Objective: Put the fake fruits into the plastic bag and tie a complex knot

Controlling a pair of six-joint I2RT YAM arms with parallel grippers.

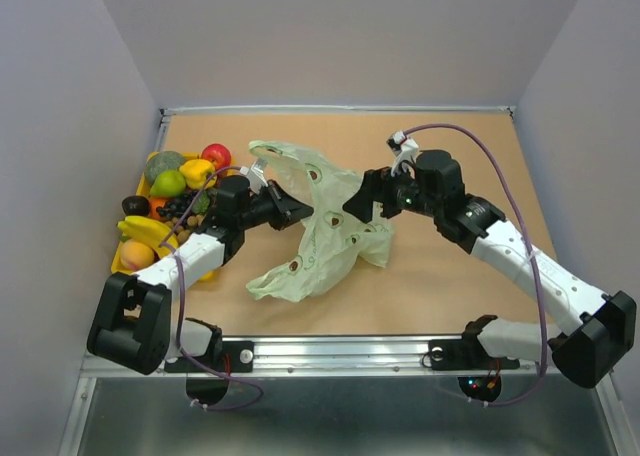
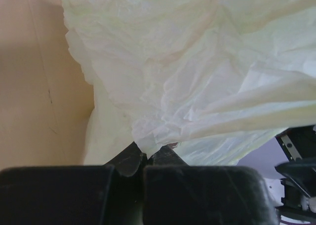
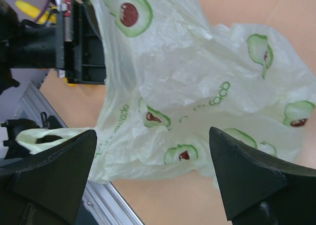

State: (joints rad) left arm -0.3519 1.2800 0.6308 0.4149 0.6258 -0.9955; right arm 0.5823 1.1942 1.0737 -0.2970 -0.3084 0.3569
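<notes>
The pale green plastic bag point(image 1: 325, 238) hangs crumpled from my left gripper over the middle of the table, with a handle loop point(image 1: 277, 156) at its far end and no knot in view. My left gripper point(image 1: 301, 214) is shut on a fold of the bag's left edge; the left wrist view shows the pinch point(image 2: 146, 155) with bag film point(image 2: 197, 77) above it. My right gripper point(image 1: 360, 202) is open and empty at the bag's right side; in the right wrist view point(image 3: 153, 151) its fingers straddle the bag point(image 3: 187, 87). The fake fruits, among them a red apple point(image 1: 216, 156), green apple point(image 1: 168, 183) and banana point(image 1: 148, 232), lie at the left.
The fruits sit in a yellow tray point(image 1: 125, 244) against the left wall. A metal rail point(image 1: 340, 351) runs along the table's near edge. Grey walls close in the left, far and right sides. The left arm's wrist point(image 3: 74, 42) shows at the top left of the right wrist view.
</notes>
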